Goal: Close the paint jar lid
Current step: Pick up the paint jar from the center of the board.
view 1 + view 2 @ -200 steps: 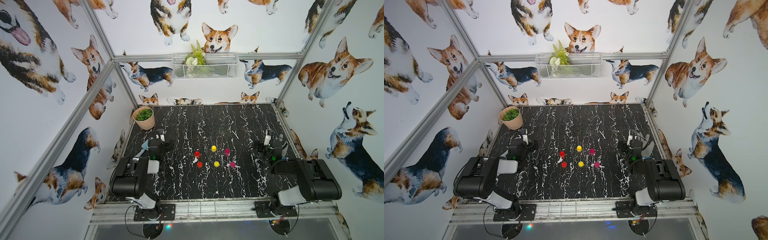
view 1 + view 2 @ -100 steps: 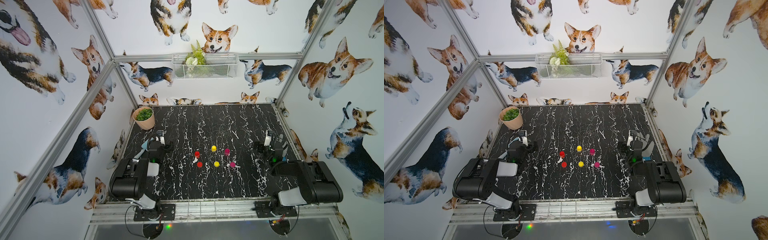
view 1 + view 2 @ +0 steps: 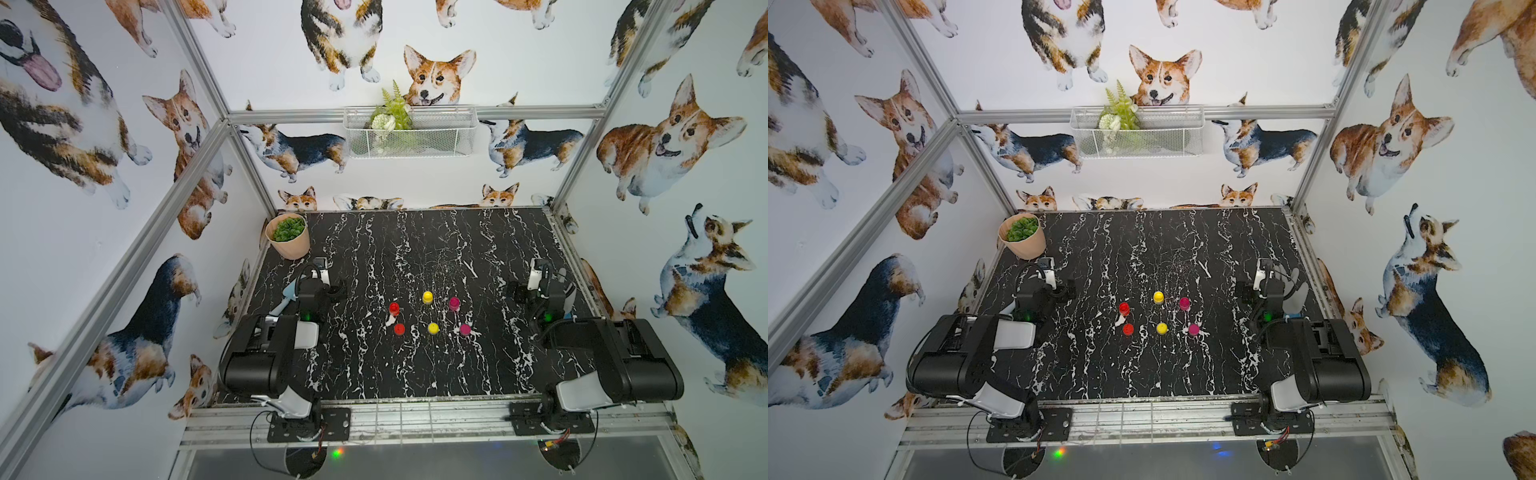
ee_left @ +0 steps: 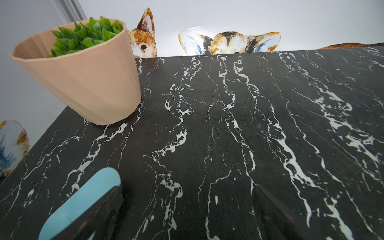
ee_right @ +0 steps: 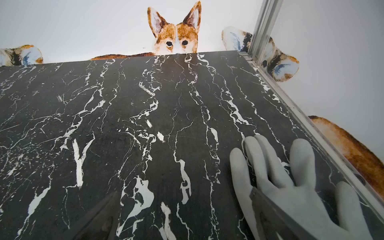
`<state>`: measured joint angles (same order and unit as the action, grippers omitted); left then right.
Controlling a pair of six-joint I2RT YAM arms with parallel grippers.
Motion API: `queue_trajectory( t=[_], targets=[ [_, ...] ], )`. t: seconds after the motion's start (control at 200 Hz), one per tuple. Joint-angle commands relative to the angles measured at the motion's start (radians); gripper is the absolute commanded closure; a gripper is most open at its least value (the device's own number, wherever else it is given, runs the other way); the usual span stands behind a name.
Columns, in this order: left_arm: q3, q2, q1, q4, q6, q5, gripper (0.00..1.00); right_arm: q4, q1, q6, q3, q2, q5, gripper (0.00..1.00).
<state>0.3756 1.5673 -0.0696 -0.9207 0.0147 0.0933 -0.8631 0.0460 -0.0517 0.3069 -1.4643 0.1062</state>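
I see left end effector (image 4: 185,182) spread open, right end effector (image 5: 185,193) spread open, both empty, finger bases cut off, paint jars (image 3: 427,297) mid-surface, too small to tell lids from jars

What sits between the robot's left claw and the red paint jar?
Nothing. Only bare black marble tabletop separates the left claw from the red paint jar, as both top views show.

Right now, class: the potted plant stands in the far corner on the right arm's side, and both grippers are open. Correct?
No: the potted plant stands on the left arm's side, as both top views show. The left gripper and right gripper are indeed open.
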Motion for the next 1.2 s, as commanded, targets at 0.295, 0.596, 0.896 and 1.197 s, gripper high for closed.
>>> queue_trajectory(
  t=[0.295,0.596,0.896,1.197],
  targets=[
    [0.016,0.002,0.001,0.012,0.009,-0.002,0.0,-0.019,0.001,0.009,0.005,-0.001,0.007,0.0],
    [0.017,0.002,0.001,0.013,0.007,-0.007,0.0,-0.019,0.002,0.009,0.005,-0.001,0.007,0.0],
    [0.016,0.002,0.001,0.013,0.007,-0.007,0.0,-0.021,0.002,0.009,0.003,-0.001,0.008,0.0],
    [0.029,0.004,0.01,0.033,0.007,-0.045,0.0,0.297,0.068,0.028,0.03,0.375,0.05,0.02]
  ],
)
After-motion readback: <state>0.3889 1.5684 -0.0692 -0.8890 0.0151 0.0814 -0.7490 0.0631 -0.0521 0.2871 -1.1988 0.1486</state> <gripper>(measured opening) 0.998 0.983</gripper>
